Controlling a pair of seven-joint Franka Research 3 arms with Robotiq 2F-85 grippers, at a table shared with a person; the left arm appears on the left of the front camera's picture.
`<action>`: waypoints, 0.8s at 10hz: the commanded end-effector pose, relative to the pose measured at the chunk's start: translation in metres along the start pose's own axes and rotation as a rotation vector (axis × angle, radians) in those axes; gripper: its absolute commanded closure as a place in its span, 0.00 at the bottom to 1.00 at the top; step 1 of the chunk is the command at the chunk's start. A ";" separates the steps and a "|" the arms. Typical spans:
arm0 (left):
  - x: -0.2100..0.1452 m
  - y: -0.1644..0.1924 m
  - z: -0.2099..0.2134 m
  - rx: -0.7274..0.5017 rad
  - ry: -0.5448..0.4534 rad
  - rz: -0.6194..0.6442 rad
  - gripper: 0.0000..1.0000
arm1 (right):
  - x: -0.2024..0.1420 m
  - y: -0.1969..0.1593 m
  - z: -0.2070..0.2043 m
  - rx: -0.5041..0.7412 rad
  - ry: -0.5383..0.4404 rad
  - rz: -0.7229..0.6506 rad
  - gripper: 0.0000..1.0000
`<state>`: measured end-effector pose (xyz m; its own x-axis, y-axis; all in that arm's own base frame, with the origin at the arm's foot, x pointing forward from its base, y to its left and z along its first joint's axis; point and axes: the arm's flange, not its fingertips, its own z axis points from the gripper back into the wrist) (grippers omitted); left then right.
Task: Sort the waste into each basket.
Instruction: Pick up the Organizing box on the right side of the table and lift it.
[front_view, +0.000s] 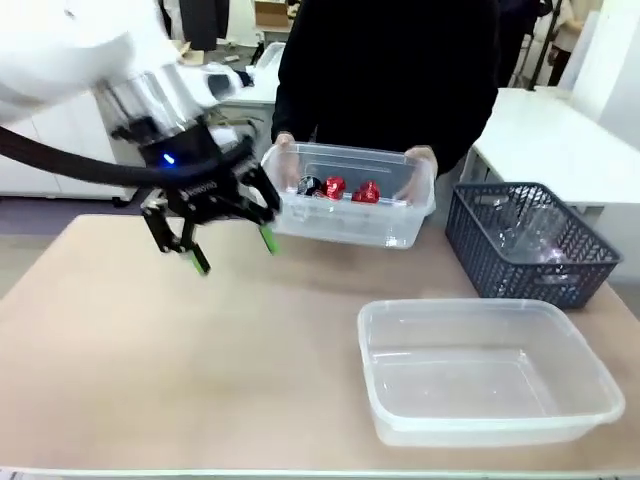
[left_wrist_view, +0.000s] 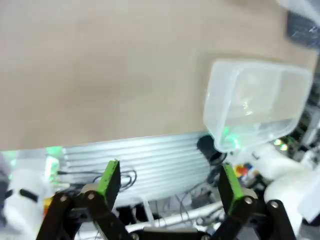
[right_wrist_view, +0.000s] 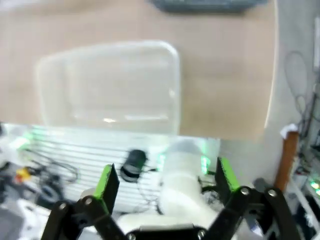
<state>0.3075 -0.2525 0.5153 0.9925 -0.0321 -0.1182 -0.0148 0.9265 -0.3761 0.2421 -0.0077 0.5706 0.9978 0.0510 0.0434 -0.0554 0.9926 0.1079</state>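
Observation:
A person's hands (front_view: 421, 160) hold a clear tub (front_view: 345, 226) just above the table's far edge. Inside it lie two red cans (front_view: 334, 187) and a dark can (front_view: 308, 185). My left gripper (front_view: 234, 253) hangs open just left of that tub with nothing between its fingers; its own view shows the same open left gripper (left_wrist_view: 170, 184) against the grooved metal rail. The dark blue lattice basket (front_view: 520, 275) at the far right holds clear plastic bottles (front_view: 522, 228). My right gripper (right_wrist_view: 166, 179) is open and empty, high above the table's near edge.
A wide empty clear tub (front_view: 480, 309) sits at the front right, the same tub (left_wrist_view: 255, 105) (right_wrist_view: 110, 87) in both wrist views. A grooved metal rail (left_wrist_view: 145, 155) runs along the table's near edge. The left half of the tabletop (front_view: 150, 350) is bare.

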 end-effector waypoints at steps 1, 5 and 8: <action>0.054 -0.037 -0.056 -0.011 0.123 -0.068 0.00 | 0.025 0.001 -0.052 -0.088 -0.003 0.116 0.00; 0.000 0.000 0.000 0.000 0.000 0.000 0.00 | 0.000 0.000 0.000 0.000 0.000 0.000 0.00; 0.009 -0.062 -0.086 -0.108 0.119 0.233 0.00 | -0.009 0.011 -0.064 -0.062 -0.017 0.013 0.00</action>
<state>0.3082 -0.2945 0.4834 0.9740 0.0370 -0.2237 -0.1259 0.9087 -0.3980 0.2414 -0.0006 0.5386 0.9953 0.0900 0.0350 -0.0919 0.9939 0.0602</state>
